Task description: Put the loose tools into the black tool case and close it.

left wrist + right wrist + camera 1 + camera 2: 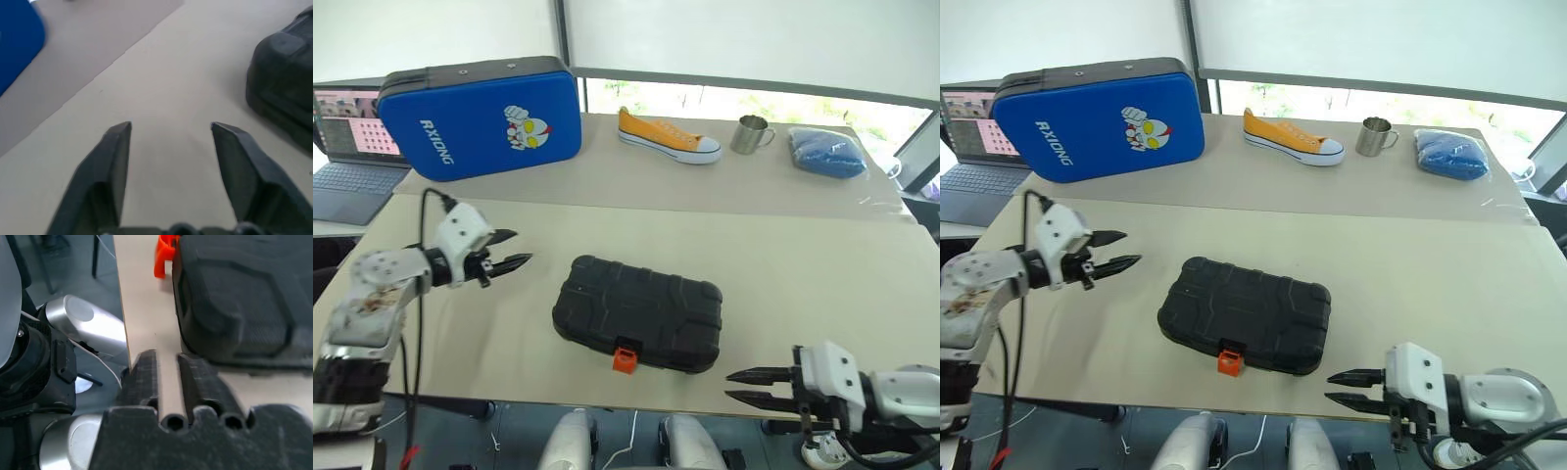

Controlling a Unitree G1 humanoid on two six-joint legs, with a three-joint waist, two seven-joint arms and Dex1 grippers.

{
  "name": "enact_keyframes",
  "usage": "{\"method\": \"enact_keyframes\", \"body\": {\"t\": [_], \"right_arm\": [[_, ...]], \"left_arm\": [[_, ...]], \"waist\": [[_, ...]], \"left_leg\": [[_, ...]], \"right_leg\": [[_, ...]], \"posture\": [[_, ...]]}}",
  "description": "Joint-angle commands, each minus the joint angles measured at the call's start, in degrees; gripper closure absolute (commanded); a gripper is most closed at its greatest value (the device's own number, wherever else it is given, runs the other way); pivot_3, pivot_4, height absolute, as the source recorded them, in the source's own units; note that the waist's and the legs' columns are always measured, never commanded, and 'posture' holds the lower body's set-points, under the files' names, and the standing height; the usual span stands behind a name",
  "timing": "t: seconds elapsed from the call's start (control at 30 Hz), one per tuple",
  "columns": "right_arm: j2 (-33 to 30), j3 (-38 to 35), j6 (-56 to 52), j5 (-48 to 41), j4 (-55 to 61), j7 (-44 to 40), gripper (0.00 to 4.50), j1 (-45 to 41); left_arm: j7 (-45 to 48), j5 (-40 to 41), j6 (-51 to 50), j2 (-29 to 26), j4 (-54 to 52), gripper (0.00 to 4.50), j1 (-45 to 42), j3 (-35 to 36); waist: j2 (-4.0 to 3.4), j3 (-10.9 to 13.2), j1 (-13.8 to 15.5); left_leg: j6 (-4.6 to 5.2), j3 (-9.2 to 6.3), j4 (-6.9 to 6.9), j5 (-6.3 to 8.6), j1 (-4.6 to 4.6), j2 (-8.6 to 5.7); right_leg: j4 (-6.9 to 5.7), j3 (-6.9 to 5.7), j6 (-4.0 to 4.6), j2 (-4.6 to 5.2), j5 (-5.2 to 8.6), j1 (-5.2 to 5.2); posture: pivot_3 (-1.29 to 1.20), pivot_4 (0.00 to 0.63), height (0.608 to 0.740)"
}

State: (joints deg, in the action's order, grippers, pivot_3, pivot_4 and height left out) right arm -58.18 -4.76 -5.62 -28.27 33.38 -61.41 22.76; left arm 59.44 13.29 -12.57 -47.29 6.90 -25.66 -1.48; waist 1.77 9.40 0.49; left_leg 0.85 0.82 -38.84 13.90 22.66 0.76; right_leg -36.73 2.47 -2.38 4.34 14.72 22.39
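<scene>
Two hands flank the black tool case (638, 314), which lies shut on the counter (803, 255) with its orange latch (626, 359) facing the robot. No loose tools lie outside it. The left hand (517, 249) hangs parted and empty, the right hand (748, 386) nearly closed on nothing, both apart from the case.

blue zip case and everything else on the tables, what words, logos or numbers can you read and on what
"RXIONG": white letters running down the front of the blue zip case, beside a cartoon hero print that carries no words.
Laptop screen: a pink grid and a picture, its text too small to read.
Black tool case, yellow sneaker, metal mug: no readable text.
</scene>
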Motion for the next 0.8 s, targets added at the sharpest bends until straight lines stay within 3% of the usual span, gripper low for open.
{"method": "enact_keyframes", "body": {"t": [0.03,0.13,0.3,0.43,0.67,0.8], "right_arm": [[1.3,3.9,0.2,3.1,-0.5,-1.3,4.50,-3.1],[3.5,7.3,-0.7,5.2,-2.2,-0.6,4.50,-7.3],[6.7,11.1,-1.8,10.6,-4.9,2.0,4.50,-13.1],[8.8,9.5,-4.0,12.1,-7.3,5.3,4.50,-16.4],[10.9,4.0,-1.2,14.8,-17.2,9.4,4.50,-20.3],[11.2,3.1,0.2,15.2,-19.2,9.0,4.50,-20.2]], "left_arm": [[3.4,-4.1,7.0,2.3,8.2,3.44,-5.6,-4.3],[4.9,-5.7,10.1,5.8,13.2,4.46,-9.8,-6.6],[6.0,-8.3,11.9,10.0,16.3,4.46,-13.2,-10.0],[10.2,-8.0,11.3,10.0,13.0,4.46,-12.2,-11.5],[19.8,-3.9,3.6,2.6,-2.6,4.46,-4.2,-11.7],[18.7,-3.8,2.4,0.7,-7.5,4.46,-0.8,-10.3]], "waist": [[0.00,0.0,-0.2],[0.03,0.0,-0.3],[0.05,0.0,-0.1],[0.05,0.0,-0.5],[0.04,0.0,-0.7],[0.02,0.0,-0.7]], "left_leg": [[0.02,-0.03,0.01,0.01,0.11,0.01],[0.04,-0.07,-0.07,0.02,0.33,0.00],[0.04,-0.10,-0.28,0.02,0.66,-0.04],[0.04,-0.10,-0.30,0.02,0.69,-0.03],[0.03,-0.08,-0.31,0.01,0.67,-0.01],[0.04,-0.09,-0.27,0.01,0.66,0.04]], "right_leg": [[-0.01,0.01,0.01,0.00,0.00,0.12],[-0.11,-0.01,0.01,-0.01,-0.01,0.33],[-0.27,-0.02,-0.03,0.02,-0.03,0.64],[-0.32,-0.01,-0.02,-0.01,-0.04,0.70],[-0.36,0.03,-0.03,0.07,-0.05,0.69],[-0.37,0.03,-0.02,0.04,-0.06,0.71]], "posture": [[0.00,0.150,0.739],[0.00,0.150,0.739],[0.00,0.150,0.739],[0.00,0.150,0.739],[0.00,0.150,0.739],[0.00,0.150,0.739]]}}
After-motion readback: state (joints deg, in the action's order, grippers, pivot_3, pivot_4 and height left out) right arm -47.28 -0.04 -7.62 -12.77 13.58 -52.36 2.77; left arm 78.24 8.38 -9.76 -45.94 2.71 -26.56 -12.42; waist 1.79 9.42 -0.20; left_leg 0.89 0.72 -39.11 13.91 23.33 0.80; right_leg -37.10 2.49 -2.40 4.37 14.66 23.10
